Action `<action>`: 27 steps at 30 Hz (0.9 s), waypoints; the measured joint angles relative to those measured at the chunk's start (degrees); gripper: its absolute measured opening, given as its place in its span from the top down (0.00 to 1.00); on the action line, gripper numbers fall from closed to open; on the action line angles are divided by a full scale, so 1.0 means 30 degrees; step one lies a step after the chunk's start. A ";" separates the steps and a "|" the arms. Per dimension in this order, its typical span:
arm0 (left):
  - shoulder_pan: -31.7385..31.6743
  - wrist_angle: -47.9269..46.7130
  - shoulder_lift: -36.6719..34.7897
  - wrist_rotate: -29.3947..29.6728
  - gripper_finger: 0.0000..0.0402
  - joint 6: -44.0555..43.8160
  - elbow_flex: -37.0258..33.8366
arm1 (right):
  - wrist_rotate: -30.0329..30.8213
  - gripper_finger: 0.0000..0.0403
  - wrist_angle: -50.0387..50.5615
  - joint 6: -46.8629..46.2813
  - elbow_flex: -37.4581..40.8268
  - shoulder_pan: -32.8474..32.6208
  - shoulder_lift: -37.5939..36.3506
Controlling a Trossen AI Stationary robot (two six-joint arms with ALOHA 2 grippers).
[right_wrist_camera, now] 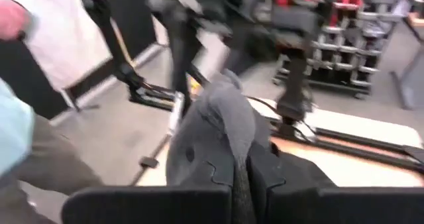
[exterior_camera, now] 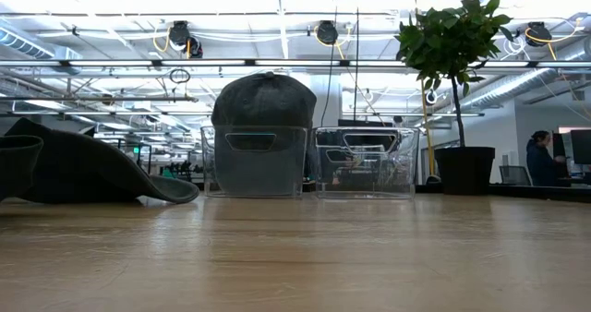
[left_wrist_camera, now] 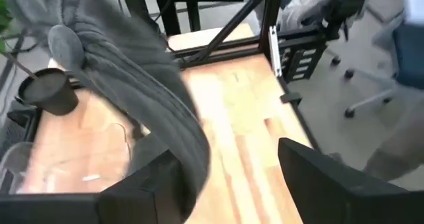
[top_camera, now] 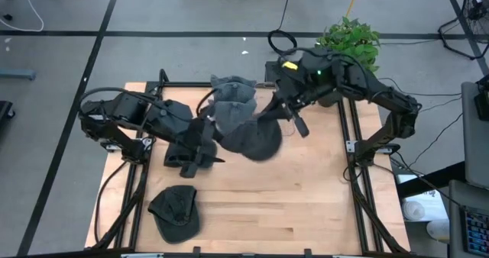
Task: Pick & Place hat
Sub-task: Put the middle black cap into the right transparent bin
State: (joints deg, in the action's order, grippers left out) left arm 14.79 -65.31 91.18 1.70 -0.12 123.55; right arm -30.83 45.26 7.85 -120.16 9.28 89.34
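While the handover is under way: my right gripper [right_wrist_camera: 242, 184] is clamped on the grey hat [top_camera: 248, 132], which hangs in the air between my two arms, above the middle of the table [top_camera: 306, 204] in the high view.
Left gripper: my left gripper [left_wrist_camera: 228, 177] has its jaws parted, with a fold of the hat's fabric hanging against one finger [left_wrist_camera: 142, 194]; I judge it is not holding.
Step in hand: carrying the hat toward the clear bins [exterior_camera: 365, 162] at the far edge; one bin [exterior_camera: 254, 162] already holds a dark hat [exterior_camera: 263, 100].
Next move calls for: my left arm to draw clear of the draped cloth so it does not snag, then my right arm to bring the hat over a bin and let go.
How the hat looks: soft, limp, dark grey, seams running down the crown, a button at its top in the left wrist view; it folds rather than keeping shape.
Other hats: a dark cap [top_camera: 176, 212] lies on the near left of the table, well apart from both grippers.
Risk: the loose cloth may drag on my left fingers.
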 joint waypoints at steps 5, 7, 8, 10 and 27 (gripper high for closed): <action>0.0230 -0.0121 -0.0414 0.0429 0.44 -0.1805 0.0000 | 0.2644 1.00 0.1729 0.2169 0.0000 0.1517 -0.0007; 0.0264 -0.0176 -0.0515 0.0656 0.46 -0.2168 0.0000 | 0.3448 1.00 0.1971 0.2386 0.0000 0.2162 0.0015; 0.0375 -0.0340 -0.0609 0.0763 0.46 -0.2316 -0.0003 | 0.3747 1.00 0.2103 0.2435 0.0000 0.2441 0.0015; 0.0490 -0.0411 -0.0765 0.0867 0.48 -0.2755 -0.0015 | 0.4396 1.00 0.2129 0.2576 0.0000 0.2966 0.0000; 0.0765 -0.0602 -0.1066 0.0016 0.56 -0.5013 0.0000 | 0.5378 1.00 0.2687 0.3774 0.1123 0.5956 0.0475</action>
State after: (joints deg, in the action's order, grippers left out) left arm 17.08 -67.11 87.98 1.75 -15.16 123.55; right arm -14.70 53.32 19.17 -116.79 27.15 90.76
